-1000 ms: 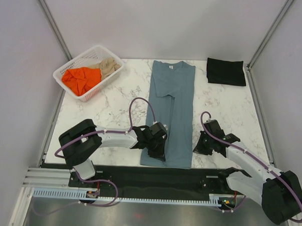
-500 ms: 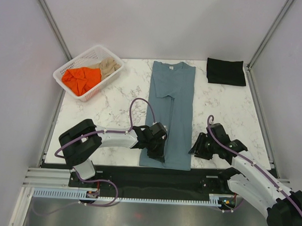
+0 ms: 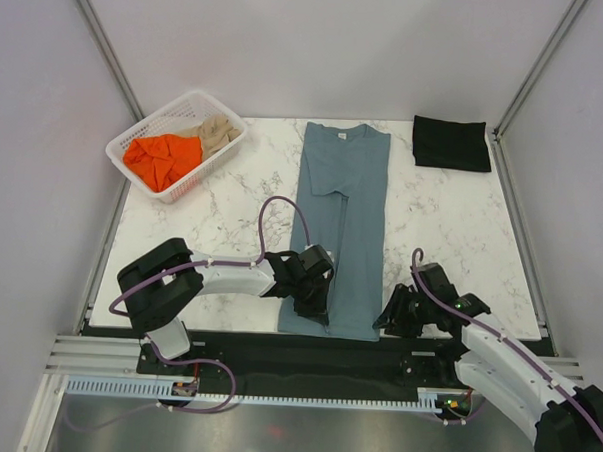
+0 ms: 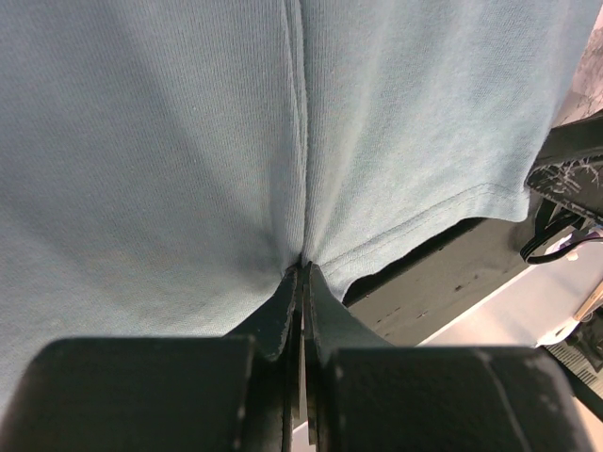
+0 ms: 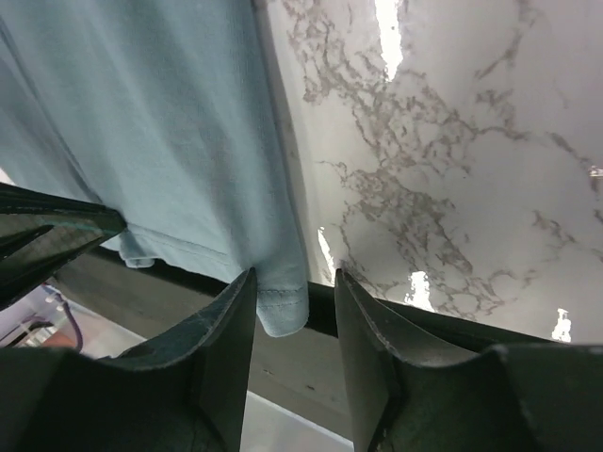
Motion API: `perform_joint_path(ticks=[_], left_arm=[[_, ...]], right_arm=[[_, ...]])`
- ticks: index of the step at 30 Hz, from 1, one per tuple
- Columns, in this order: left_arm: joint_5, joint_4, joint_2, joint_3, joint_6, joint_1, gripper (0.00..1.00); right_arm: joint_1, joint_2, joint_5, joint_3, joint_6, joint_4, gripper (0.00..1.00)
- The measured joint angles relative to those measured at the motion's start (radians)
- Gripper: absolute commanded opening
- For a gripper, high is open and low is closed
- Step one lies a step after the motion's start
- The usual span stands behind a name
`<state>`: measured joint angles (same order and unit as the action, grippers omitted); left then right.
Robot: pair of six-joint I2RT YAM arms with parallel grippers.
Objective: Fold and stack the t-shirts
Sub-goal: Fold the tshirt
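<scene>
A slate blue-grey t-shirt, folded into a long strip, lies down the middle of the table with its neck label at the far end. My left gripper is shut on the cloth at the near hem, at its middle. In the left wrist view the fingers pinch a ridge of that fabric. My right gripper is open at the shirt's near right corner. In the right wrist view that corner hangs over the table edge between the spread fingers. A folded black t-shirt lies at the far right.
A white lattice basket at the far left holds an orange t-shirt and a beige one. The marble tabletop ends in a dark near edge. Frame posts stand at the back corners.
The right gripper has opened and moved nearer and left, to the shirt's near right corner. The left gripper stays shut on the hem, almost unmoved.
</scene>
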<state>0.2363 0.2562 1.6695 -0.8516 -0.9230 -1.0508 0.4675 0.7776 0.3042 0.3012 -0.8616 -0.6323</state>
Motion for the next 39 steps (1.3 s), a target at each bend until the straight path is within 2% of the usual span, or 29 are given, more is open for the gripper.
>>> perform_joint_path(ticks=[3, 5, 6, 7, 9, 13, 15, 17, 18, 22, 27, 29, 32, 39], left_arm=[[0.0, 0.0, 0.0, 0.0, 0.0, 0.0, 0.02], [0.0, 0.0, 0.0, 0.0, 0.0, 0.0, 0.02], [0.0, 0.0, 0.0, 0.0, 0.0, 0.0, 0.02], [0.0, 0.0, 0.0, 0.0, 0.0, 0.0, 0.02], [0.0, 0.0, 0.0, 0.0, 0.0, 0.0, 0.02], [0.0, 0.0, 0.0, 0.0, 0.0, 0.0, 0.02], [0.001, -0.001, 0.0, 0.0, 0.0, 0.0, 0.02], [0.001, -0.001, 0.0, 0.0, 0.0, -0.001, 0.02], [0.002, -0.001, 0.0, 0.0, 0.0, -0.001, 0.03], [0.001, 0.0, 0.0, 0.0, 0.0, -0.001, 0.14], [0.001, 0.004, -0.008, 0.0, -0.002, -0.001, 0.22], [0.002, 0.004, -0.008, 0.0, -0.002, -0.001, 0.24], [0.003, 0.005, -0.009, 0.0, -0.003, -0.001, 0.34], [0.007, 0.022, -0.064, 0.002, -0.008, -0.001, 0.4]], right_arm=[[0.0, -0.028, 0.02, -0.025, -0.01, 0.023, 0.4], [0.0, -0.051, 0.027, -0.042, -0.015, 0.032, 0.3], [0.0, -0.056, 0.029, -0.049, -0.018, 0.035, 0.22], [0.0, -0.061, 0.032, -0.055, -0.021, 0.034, 0.06], [0.0, -0.07, 0.024, -0.06, -0.023, 0.026, 0.01], [0.0, -0.092, -0.001, -0.058, -0.027, -0.004, 0.01], [0.0, -0.092, -0.015, -0.049, -0.026, -0.022, 0.04], [0.001, -0.089, -0.018, -0.042, -0.026, -0.03, 0.14], [0.001, -0.089, -0.017, -0.04, -0.027, -0.031, 0.25], [0.001, -0.112, -0.017, -0.038, -0.028, -0.048, 0.4], [0.001, -0.15, -0.004, -0.028, -0.029, -0.065, 0.46], [0.001, -0.154, 0.0, -0.028, -0.03, -0.066, 0.46], [0.001, -0.17, 0.011, -0.029, -0.037, -0.072, 0.46], [0.001, -0.201, 0.043, -0.063, -0.068, -0.059, 0.44]])
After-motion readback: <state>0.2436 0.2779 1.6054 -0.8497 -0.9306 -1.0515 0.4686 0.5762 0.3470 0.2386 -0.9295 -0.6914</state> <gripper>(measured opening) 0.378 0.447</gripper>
